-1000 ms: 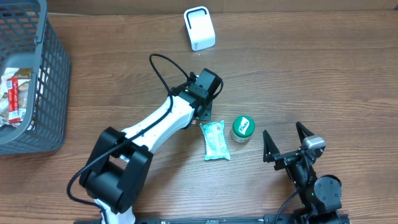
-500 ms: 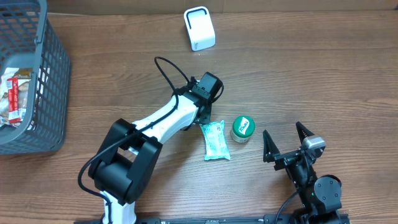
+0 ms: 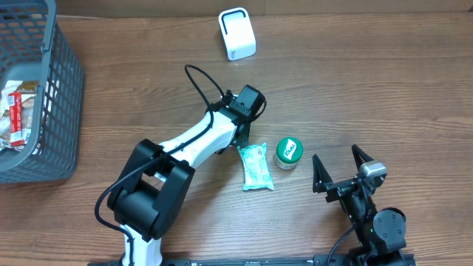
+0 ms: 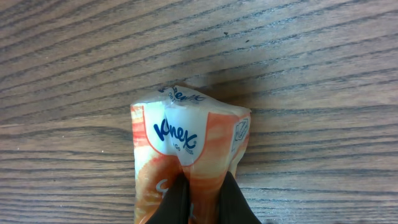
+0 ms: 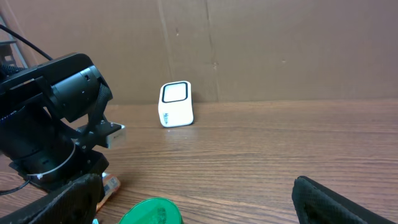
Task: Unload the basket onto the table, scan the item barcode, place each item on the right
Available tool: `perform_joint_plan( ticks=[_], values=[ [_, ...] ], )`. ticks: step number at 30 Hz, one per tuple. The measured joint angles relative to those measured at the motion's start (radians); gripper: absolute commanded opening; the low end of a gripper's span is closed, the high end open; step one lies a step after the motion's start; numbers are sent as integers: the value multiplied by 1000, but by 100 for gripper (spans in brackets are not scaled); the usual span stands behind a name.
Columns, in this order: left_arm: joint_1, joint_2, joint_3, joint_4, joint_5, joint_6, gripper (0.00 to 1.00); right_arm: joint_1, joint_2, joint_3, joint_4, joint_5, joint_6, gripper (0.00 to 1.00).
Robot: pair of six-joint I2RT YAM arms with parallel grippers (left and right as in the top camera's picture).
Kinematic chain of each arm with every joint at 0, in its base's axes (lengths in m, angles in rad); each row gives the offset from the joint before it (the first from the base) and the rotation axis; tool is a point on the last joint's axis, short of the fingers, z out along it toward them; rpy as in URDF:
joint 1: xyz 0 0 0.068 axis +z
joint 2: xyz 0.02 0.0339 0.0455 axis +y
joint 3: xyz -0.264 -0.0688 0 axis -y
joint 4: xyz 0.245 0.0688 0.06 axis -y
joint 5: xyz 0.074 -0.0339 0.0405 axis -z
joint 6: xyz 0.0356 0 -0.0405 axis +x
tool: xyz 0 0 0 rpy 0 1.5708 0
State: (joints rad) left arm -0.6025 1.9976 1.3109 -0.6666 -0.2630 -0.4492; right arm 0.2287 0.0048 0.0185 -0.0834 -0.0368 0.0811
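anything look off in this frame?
Only the tissue pack: the left hand pinches one end, so the wrapper is bunched and creased there. The jar and scanner stand upright on the table. Nothing is spilled.

Grey mesh basket [image 3: 63, 96] with packets [image 3: 15, 111], far left on wooden table [image 3: 369, 89]; green-lidded jar [image 3: 288, 153] right of centre.
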Motion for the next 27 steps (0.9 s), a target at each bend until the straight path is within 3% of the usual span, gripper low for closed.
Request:
perform_joint_plan(
  ticks=[8,20,27],
  values=[
    [33,-1,19,-18,79,0,4,0,0,0,-1,0,0,100],
    [206,-51,21,-18,539,84,4,0,0,0,0,0,0,100],
    [240,-51,21,-4,713,127,4,0,0,0,0,0,0,100]
  ],
)
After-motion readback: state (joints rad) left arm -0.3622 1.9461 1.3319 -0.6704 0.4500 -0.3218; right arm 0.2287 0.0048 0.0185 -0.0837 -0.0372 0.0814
